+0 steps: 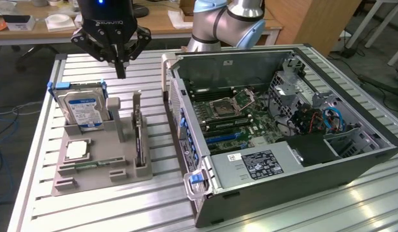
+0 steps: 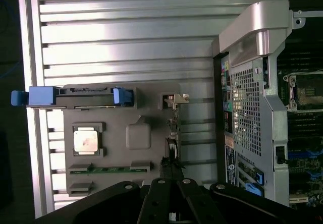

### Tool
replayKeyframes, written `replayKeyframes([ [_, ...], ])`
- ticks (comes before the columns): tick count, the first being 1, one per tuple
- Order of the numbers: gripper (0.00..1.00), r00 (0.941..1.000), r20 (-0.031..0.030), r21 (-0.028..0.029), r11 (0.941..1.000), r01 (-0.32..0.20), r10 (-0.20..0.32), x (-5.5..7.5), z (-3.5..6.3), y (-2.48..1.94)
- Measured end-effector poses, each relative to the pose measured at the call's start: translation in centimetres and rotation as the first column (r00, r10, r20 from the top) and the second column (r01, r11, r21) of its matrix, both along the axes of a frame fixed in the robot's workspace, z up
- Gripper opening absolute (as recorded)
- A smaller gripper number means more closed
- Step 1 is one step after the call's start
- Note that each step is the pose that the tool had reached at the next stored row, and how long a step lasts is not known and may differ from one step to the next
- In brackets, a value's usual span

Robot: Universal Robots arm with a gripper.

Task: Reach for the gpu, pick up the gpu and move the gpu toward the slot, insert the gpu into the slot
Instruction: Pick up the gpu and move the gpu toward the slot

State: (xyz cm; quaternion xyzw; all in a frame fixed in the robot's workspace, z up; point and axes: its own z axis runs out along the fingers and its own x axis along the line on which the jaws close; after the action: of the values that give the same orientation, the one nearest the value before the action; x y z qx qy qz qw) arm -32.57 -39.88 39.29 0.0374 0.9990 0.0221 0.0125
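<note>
The gpu (image 1: 139,141), a thin dark card, stands on edge in the right side of the grey holder (image 1: 107,145); from the wrist it appears edge-on (image 2: 174,133). My gripper (image 1: 120,72) hangs above the table behind the holder, fingers shut together and holding nothing. In the wrist view its black fingers (image 2: 160,204) sit close to the card's near end. The slot (image 1: 228,137), a blue connector, lies on the motherboard inside the open computer case (image 1: 328,159).
The holder also carries a blue-labelled hard drive (image 1: 86,110) with blue rails (image 2: 40,96), a processor chip (image 1: 77,150) and a green memory stick (image 1: 89,166). All of it rests on a slatted aluminium table (image 1: 121,212). A desk and the arm's base stand behind.
</note>
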Motion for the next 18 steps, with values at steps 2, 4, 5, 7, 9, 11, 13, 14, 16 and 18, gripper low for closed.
replayKeyframes([
  [2,0.1,1.0,0.0,0.0,1.0,0.0,0.0,0.0,0.0,0.0],
  [4,0.1,1.0,0.0,0.0,1.0,0.0,0.0,0.0,0.0,0.0],
  [5,0.11,1.0,0.0,0.0,1.0,0.0,0.0,0.0,0.0,0.0],
  [7,0.17,1.0,0.0,0.0,1.0,0.0,0.0,0.0,0.0,0.0],
  [9,0.29,1.0,0.0,0.0,1.0,0.0,0.0,0.0,0.0,0.0],
  [11,0.35,1.0,0.0,0.0,1.0,0.0,0.0,0.0,0.0,0.0],
  [13,0.41,1.0,0.0002,-0.0024,1.0,0.0,0.0,-0.11,0.0,0.0],
  [14,0.47,1.0,0.0003,-0.0038,1.0,-0.004,0.004,-0.16,0.0,-0.01],
  [16,0.47,0.9993,0.0004,-0.0039,0.9993,-0.037,0.037,-0.16,-0.03,0.0],
  [18,0.47,0.9974,0.0001,-0.004,0.9974,-0.072,0.072,-0.16,-0.08,0.0],
])
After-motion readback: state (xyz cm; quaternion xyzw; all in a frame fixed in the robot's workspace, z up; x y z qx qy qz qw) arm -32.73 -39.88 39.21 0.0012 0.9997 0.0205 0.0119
